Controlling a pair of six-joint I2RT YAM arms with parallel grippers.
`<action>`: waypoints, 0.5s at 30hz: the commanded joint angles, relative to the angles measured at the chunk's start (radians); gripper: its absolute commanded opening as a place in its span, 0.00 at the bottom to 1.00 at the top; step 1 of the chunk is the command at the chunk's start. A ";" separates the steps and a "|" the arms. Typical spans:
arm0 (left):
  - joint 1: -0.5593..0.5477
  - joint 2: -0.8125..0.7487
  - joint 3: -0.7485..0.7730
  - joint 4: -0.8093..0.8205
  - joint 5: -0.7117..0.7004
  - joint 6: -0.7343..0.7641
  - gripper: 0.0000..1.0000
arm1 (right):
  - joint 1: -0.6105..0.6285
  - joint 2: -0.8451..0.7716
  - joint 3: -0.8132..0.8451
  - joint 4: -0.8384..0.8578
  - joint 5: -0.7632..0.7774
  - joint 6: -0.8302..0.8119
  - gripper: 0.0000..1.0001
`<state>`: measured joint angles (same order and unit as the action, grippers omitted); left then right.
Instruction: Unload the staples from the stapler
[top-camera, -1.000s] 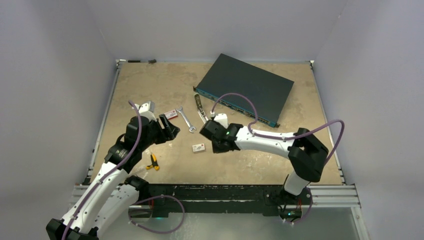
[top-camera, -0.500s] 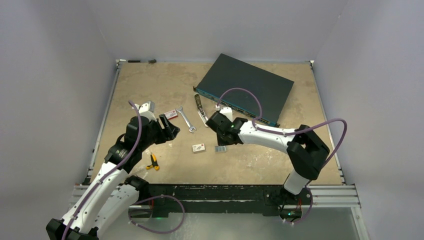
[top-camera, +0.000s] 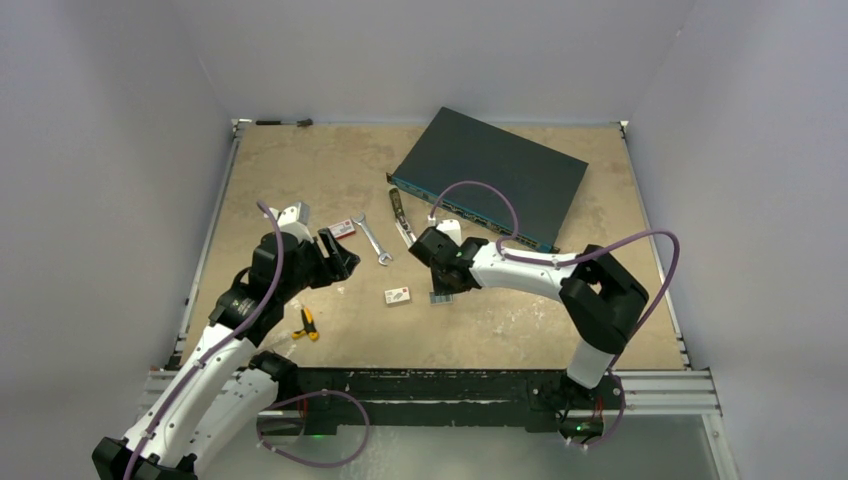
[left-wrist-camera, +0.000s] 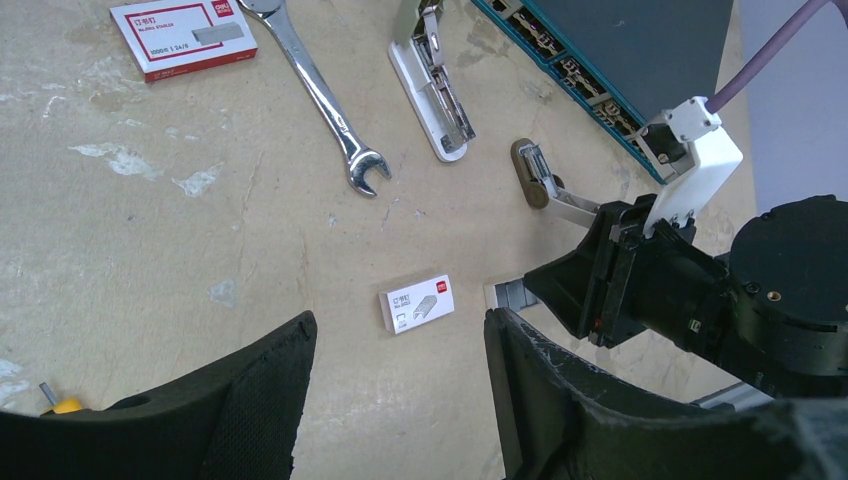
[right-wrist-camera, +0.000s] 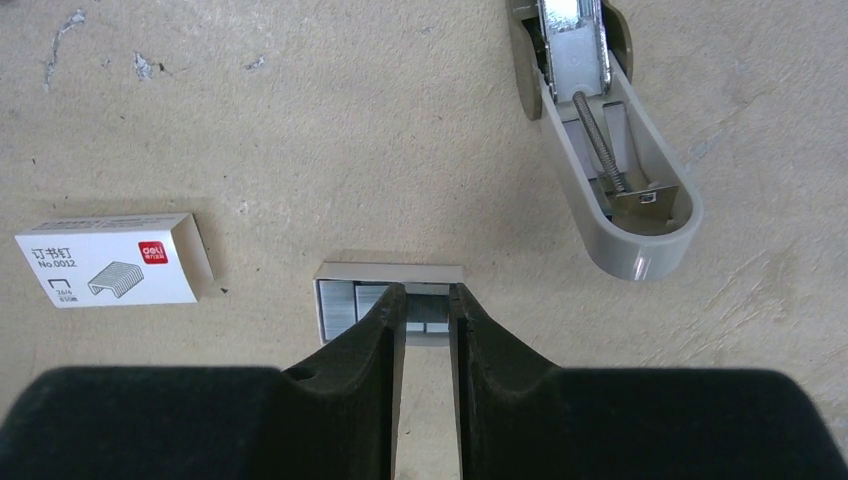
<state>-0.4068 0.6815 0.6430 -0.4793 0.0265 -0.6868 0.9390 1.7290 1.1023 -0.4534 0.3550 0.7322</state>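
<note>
The left arm (top-camera: 215, 345) and the right arm (top-camera: 530, 278) have white shells with black joints. A thin purple cable (top-camera: 475, 185) runs in loops along each one. The jaws are matte black, with a rough surface.

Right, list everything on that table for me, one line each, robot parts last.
flat rectangular network switch: one, dark teal, far right, angled
bar-shaped desk stapler: one, pale grey-green with silvery channel, swung open, by the switch's front left end
open-ended metal wrench: one, silver, left of the stapler
flat cardboard staple box: one, red and white, left of the wrench
small cardboard staple box: one, white, mid-table
open tray of staples: one, grey, right of the small box
small hand tool: one, yellow and black, near left
table: one, sandy beige
left gripper: one, black, open, near the red-and-white box
right gripper: one, black, jaws narrowly apart over the tray
</note>
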 joint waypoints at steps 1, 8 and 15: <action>0.005 -0.001 -0.002 0.031 0.009 0.017 0.61 | -0.006 -0.005 -0.013 0.008 -0.018 -0.006 0.24; 0.005 0.001 -0.003 0.032 0.009 0.017 0.61 | -0.005 -0.020 -0.019 0.001 -0.025 -0.002 0.24; 0.005 0.004 -0.003 0.036 0.010 0.018 0.61 | -0.005 -0.020 -0.021 -0.002 -0.028 -0.001 0.25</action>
<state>-0.4068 0.6846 0.6430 -0.4789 0.0265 -0.6868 0.9356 1.7290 1.0882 -0.4461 0.3229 0.7326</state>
